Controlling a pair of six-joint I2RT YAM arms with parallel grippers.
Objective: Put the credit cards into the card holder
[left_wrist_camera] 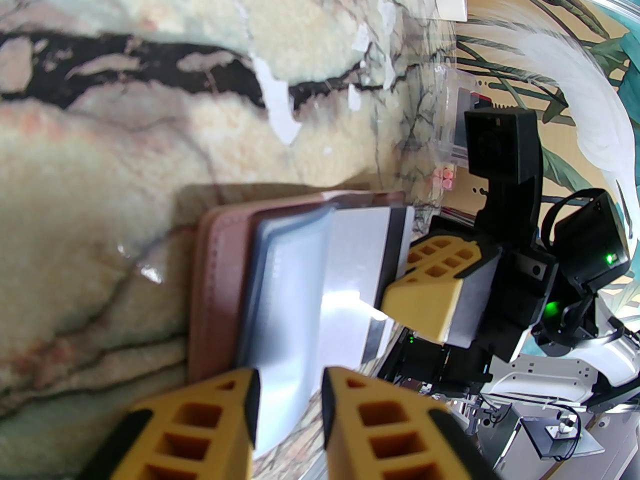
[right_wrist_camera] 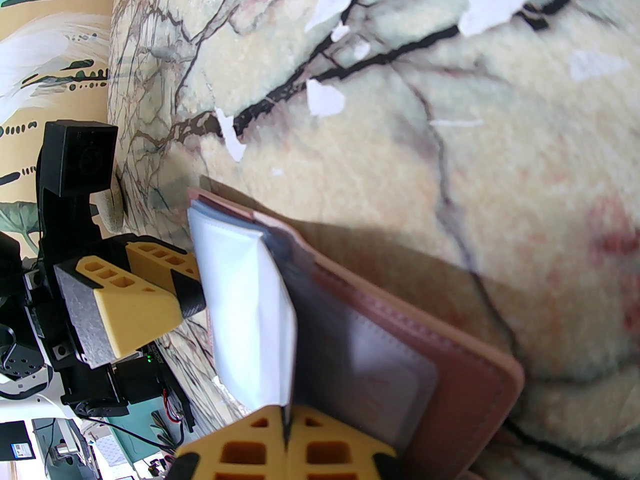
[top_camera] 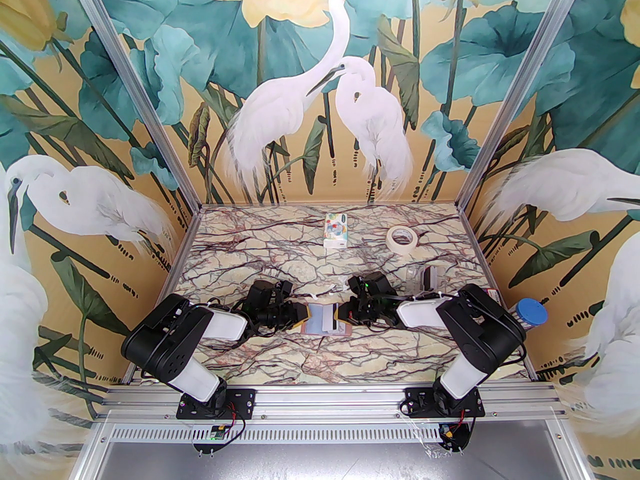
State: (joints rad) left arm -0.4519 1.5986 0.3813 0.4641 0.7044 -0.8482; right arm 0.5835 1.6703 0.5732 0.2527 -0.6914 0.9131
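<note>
Marble tabletop: your left gripper straddles card holder's blue sleeve; right gripper pinches striped credit card over it.

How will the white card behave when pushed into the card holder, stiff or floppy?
Probably stiff: the card juts out flat though the right fingers pinch only one edge. Its glossy face looks slippery, so it may slide in the grip.

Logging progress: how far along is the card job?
Done: the card holder lies open. In hand: the right gripper is shut on a striped credit card, its far edge at a blue sleeve that the left gripper straddles. Left: most of the card sticks out, so it needs pushing home.
</note>
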